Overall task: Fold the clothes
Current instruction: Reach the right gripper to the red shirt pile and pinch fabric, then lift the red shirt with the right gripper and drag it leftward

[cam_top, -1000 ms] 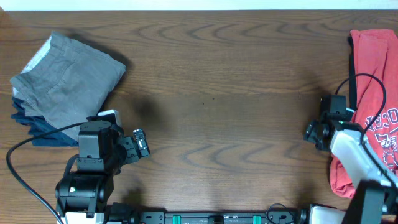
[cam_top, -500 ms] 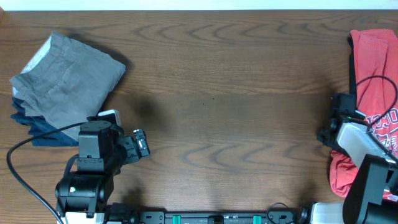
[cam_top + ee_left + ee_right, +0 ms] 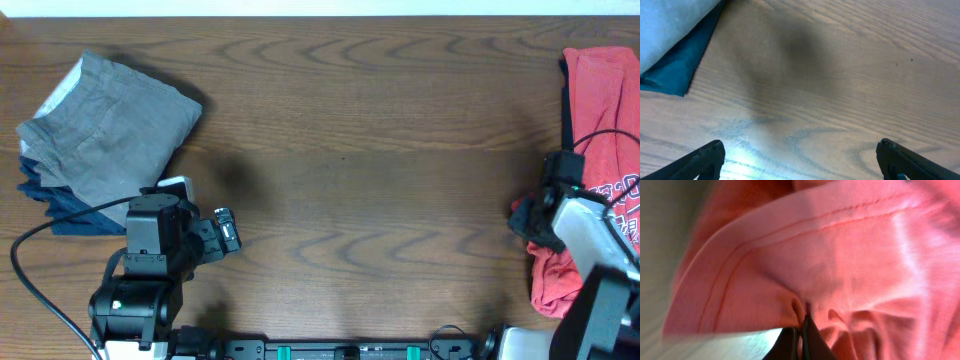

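**Stack** (image 3: 105, 140), upper left: grey garment folded over a blue one (image 3: 675, 65). It looks finished and lies well apart from the work.

**Left gripper** (image 3: 800, 159), lower left: jaws spread wide and holding nothing, over bare wood just right of the stack.

**Table** (image 3: 360, 150), centre: bare wood, with room to spread a garment.

**T-shirt** (image 3: 600, 110), right edge: coral red, crumpled lengthwise and partly out of frame, with its lettering half hidden.

**Right gripper** (image 3: 801, 332), lower right: fingers closed tight on a small pucker of the T-shirt's hem at the garment's left edge.

**Step in hand (judged):** drag the T-shirt to the centre for flattening. The pinch is thin, so pull low, slowly and leftward to keep it from slipping. How many layers are caught cannot be told.

**Obstructions:** nothing lies along the path. A black cable (image 3: 612, 135) loops over the T-shirt and may snag.
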Robot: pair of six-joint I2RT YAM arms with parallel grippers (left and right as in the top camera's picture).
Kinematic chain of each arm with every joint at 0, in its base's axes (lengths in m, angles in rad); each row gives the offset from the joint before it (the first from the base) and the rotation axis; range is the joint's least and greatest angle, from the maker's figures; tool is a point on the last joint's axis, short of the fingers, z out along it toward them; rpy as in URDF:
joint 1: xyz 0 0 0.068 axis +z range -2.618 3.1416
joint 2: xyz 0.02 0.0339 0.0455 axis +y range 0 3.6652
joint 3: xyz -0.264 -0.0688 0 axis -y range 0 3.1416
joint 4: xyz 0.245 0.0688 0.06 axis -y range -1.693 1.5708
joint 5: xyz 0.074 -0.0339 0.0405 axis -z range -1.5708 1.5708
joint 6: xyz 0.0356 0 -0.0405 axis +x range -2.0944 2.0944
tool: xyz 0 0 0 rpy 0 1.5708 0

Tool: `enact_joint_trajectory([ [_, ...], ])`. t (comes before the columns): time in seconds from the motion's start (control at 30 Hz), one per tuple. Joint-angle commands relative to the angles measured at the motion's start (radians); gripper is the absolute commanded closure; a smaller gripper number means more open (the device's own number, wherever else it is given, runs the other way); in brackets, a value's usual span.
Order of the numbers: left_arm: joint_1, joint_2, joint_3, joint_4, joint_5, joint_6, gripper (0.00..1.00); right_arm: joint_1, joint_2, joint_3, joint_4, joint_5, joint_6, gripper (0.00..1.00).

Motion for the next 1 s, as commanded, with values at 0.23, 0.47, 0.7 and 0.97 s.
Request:
enact_joint_trajectory([
  [0.23, 0.005, -0.002, 0.019, 0.001, -0.001, 0.013, 0.02, 0.015, -0.307, 0.394, -0.063, -0.568, -0.257, 0.98],
  [0.47, 0.005, -0.002, 0.019, 0.0, -0.001, 0.013, 0.02, 0.179, -0.354, 0.421, -0.037, -1.099, -0.421, 0.91],
  [0.7, 0.005, -0.002, 0.019, 0.001, -0.001, 0.013, 0.02, 0.468, -0.299, 0.384, -0.003, -1.108, -0.428, 0.89],
  [0.97, 0.005, -0.002, 0.019, 0.0, -0.001, 0.013, 0.02, 0.704, -0.145, 0.383, 0.027, -0.406, -0.157, 0.58],
])
